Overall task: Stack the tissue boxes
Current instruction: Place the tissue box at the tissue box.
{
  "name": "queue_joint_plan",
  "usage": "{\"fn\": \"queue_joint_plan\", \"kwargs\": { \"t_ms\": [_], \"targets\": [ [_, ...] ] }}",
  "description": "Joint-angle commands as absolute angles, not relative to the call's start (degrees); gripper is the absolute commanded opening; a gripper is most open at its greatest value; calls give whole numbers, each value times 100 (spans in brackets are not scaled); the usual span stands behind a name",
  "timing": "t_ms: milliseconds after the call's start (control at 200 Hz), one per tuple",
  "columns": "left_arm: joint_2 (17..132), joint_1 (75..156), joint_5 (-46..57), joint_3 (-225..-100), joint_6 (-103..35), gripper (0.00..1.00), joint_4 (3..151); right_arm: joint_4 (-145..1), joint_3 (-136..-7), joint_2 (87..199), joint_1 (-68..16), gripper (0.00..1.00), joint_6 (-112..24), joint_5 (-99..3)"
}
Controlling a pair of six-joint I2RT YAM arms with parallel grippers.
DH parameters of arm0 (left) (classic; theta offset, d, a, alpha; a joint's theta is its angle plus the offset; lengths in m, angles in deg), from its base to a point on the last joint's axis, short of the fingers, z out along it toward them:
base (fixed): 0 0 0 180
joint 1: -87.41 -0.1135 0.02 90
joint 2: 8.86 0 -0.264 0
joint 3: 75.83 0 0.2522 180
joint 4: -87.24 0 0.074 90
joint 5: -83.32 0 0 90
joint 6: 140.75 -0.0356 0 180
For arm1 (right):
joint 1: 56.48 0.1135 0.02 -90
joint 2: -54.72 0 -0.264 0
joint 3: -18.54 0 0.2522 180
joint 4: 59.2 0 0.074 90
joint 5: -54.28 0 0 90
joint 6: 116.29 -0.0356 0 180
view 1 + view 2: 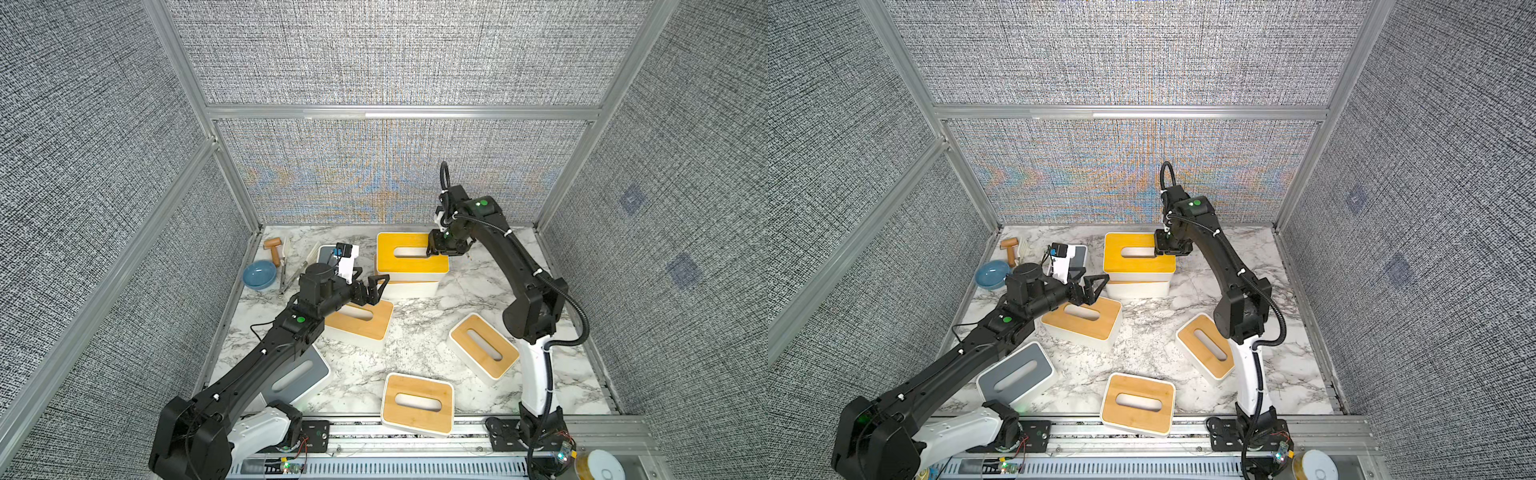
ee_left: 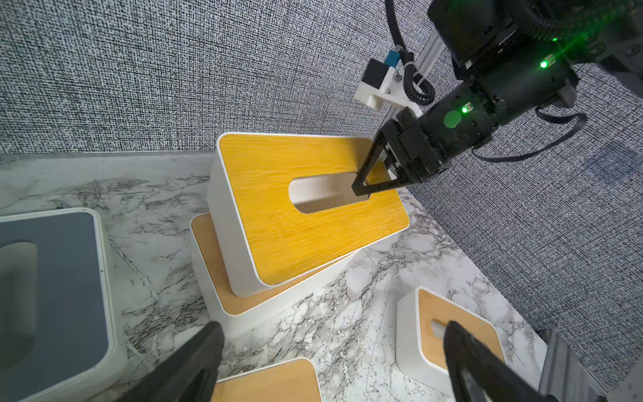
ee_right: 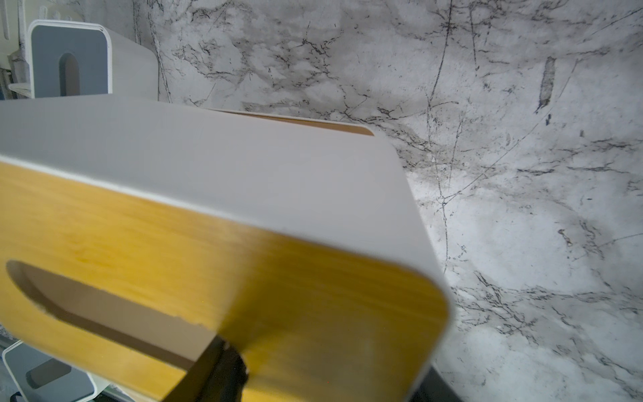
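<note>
Left wrist view: top box (image 2: 313, 240) askew, overhanging bottom box (image 2: 212, 268) at back of table (image 2: 139, 195), right gripper (image 2: 365, 188) narrow, reaching into its slot, hold unclear, left gripper (image 2: 334, 330) wide open, empty; risks sliding off if released this crooked.

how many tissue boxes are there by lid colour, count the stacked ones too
bamboo-lid tissue boxes: 5
grey-lid tissue boxes: 2
total: 7
</note>
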State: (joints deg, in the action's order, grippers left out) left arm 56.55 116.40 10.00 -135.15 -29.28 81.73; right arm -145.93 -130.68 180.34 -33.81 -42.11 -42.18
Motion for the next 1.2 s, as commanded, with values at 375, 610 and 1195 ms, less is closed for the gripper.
{"fn": "queue_joint_plan", "kwargs": {
  "t_ms": [375, 610, 1195],
  "targets": [
    [6097, 11582, 633, -14265, -3061, 100, 7799, -14496, -13348, 17774, -3374, 75, -4085, -4212],
    [6622, 11243, 1145, -15074, -2862, 99, 7048, -13590, -11797, 16504, -3538, 95, -4166, -4084],
    [8549, 10807, 2817, -16644, -2447, 99, 5994, -10448, -8856, 15462, -4027, 99, -5643, -6063]
  ]
}}
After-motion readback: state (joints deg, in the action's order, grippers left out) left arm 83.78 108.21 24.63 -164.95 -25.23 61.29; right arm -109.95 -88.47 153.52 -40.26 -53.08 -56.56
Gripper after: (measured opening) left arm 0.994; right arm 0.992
